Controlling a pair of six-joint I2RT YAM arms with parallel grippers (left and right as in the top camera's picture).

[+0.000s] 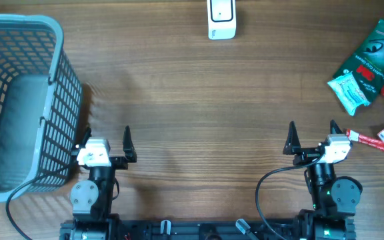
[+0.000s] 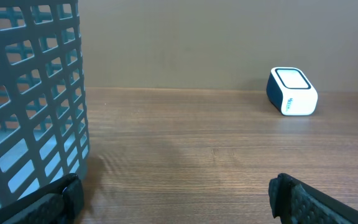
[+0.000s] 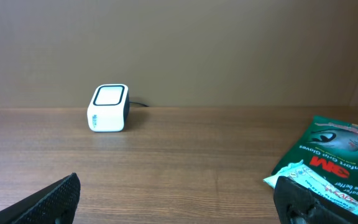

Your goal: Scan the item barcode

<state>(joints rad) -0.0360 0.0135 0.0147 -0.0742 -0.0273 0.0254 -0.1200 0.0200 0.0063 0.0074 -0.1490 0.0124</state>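
Right fingers (image 1: pixel 291 138), spread and empty, sat nearer the glove pack (image 1: pixel 371 59), which lay slantwise ahead and rightward; left fingers (image 1: pixel 128 141), likewise spread, stood well apart.

A grey-blue plastic lattice basket (image 1: pixel 69 113) stands upright on the left side of a brown wood-grain tabletop (image 1: pixel 199 107), and its left part runs past the picture's edge. From above, its walls of small rectangular slots slope down to a smooth grey floor, and its rim is a solid band with rounded corners. In the left wrist view the basket's slotted wall (image 2: pixel 36 93) fills the left side, resting on the tabletop (image 2: pixel 197 143). A plain beige wall (image 2: pixel 197 43) rises behind the table's far edge, and the right wrist view shows the same wall (image 3: pixel 229 50) above the wood (image 3: pixel 197 149).
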